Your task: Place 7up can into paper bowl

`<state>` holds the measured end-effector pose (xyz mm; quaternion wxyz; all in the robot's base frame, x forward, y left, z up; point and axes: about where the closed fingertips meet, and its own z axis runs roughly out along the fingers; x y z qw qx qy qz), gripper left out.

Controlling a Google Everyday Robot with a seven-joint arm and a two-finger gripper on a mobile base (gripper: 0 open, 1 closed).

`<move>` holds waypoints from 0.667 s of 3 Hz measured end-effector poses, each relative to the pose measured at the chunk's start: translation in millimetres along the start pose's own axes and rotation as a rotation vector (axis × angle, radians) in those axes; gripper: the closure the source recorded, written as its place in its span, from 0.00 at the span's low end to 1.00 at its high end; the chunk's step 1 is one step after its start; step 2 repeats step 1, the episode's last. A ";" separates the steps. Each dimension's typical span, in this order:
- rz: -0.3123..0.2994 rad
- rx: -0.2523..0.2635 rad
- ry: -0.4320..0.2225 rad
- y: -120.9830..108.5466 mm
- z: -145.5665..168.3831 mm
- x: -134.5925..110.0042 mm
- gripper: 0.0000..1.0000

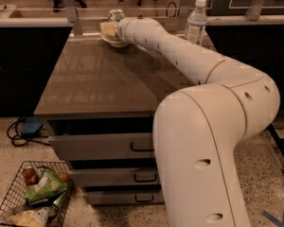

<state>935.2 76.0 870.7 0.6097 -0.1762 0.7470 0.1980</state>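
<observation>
1. The bench [94, 79] carries the paper bowl [114, 42], which is partly hidden by the arm's wrist.
2. The 7up can [116, 15] stands upright just above the paper bowl's far side (only its upper part shows).
3. The end effector [108, 30] is directly over the paper bowl; I cannot tell whether it is grasping the can or released.
4. 1 clear bottle [196, 20] stands well right of the paper bowl.

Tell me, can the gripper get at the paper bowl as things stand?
Probably yes. The gripper sits right at the paper bowl at the table's far end, the 7up can showing just behind. The plastic bottle stands off to the side, not in the way.
</observation>
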 end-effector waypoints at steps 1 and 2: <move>0.000 0.000 0.000 0.1 0.1 0.1 0.00; 0.000 0.000 0.000 0.1 0.1 0.1 0.00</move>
